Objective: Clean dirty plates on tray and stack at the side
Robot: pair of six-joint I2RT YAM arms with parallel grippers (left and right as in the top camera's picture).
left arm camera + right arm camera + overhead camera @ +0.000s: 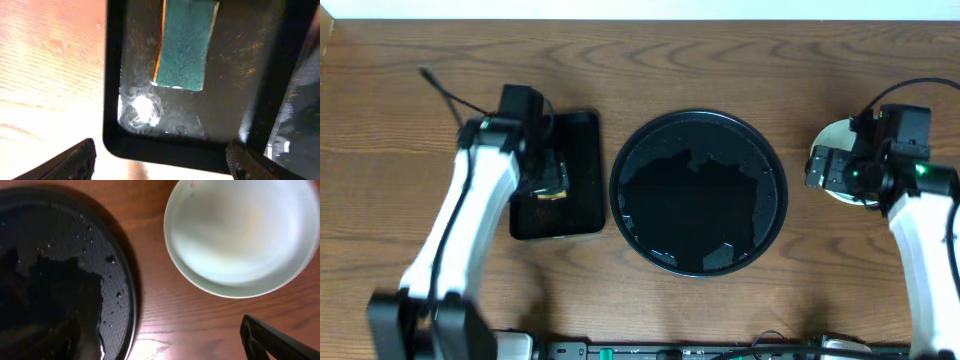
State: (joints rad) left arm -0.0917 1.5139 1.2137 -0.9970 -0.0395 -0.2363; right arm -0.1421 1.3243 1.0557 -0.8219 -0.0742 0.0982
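As right gripper (822, 168) overhangs plates (240, 235), stack count unclear

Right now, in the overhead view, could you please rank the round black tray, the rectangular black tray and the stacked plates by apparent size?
1. Round black tray: clearly the largest.
2. Rectangular black tray: narrower, and partly covered.
3. Stacked plates: smallest, though only partly visible.

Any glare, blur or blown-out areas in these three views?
Overhead: left arm motion-blurred, and the glossy round tray mirrors dark shapes. Left wrist: soft focus, table washed out, a white glare patch on the rectangular tray below the sponge. Right wrist: plate slightly blurred and bright, glare on the wood at bottom.
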